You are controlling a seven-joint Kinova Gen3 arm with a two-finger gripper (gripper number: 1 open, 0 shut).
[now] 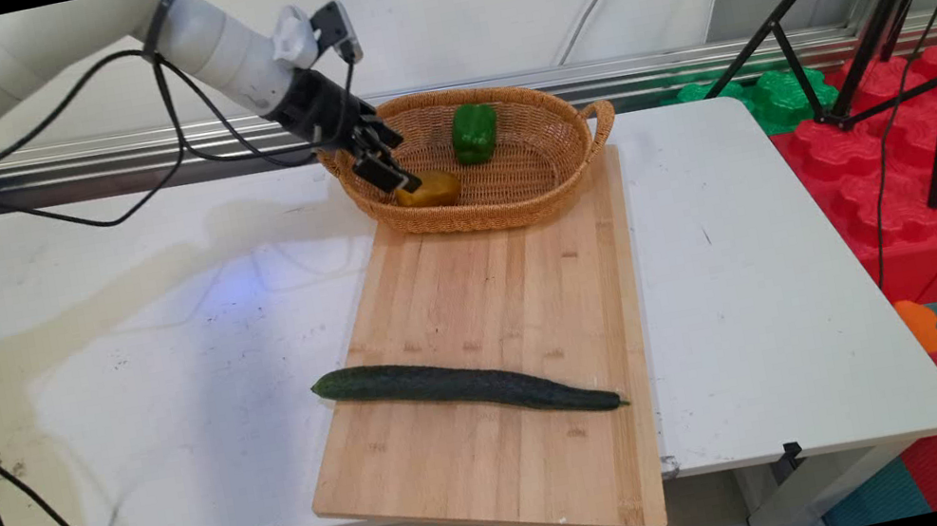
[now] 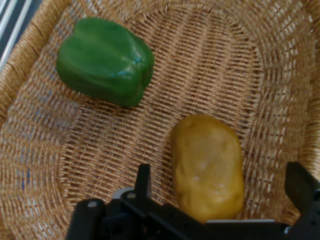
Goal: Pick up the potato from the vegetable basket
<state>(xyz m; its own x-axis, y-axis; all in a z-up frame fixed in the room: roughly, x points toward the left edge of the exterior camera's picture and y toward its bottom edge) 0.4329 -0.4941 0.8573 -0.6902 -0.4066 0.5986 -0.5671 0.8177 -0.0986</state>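
You have a white table [image 1: 161, 375] with scuffs and the arm's faint shadow across its left half. Lying directly on it is a bamboo cutting board [image 1: 494, 297], running from the centre toward 6 o'clock, where its near end overhangs the table edge. At 12 o'clock a woven wicker basket [image 1: 516, 202] sits with its near side on the board's far end. A long dark cucumber [image 1: 462, 388] lies across the board's near half.

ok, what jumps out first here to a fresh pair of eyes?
The gripper reaching into the basket at the table's far side, open fingers either side of a potato, with a green pepper beside it. Nearer, a long cucumber lies across the board.
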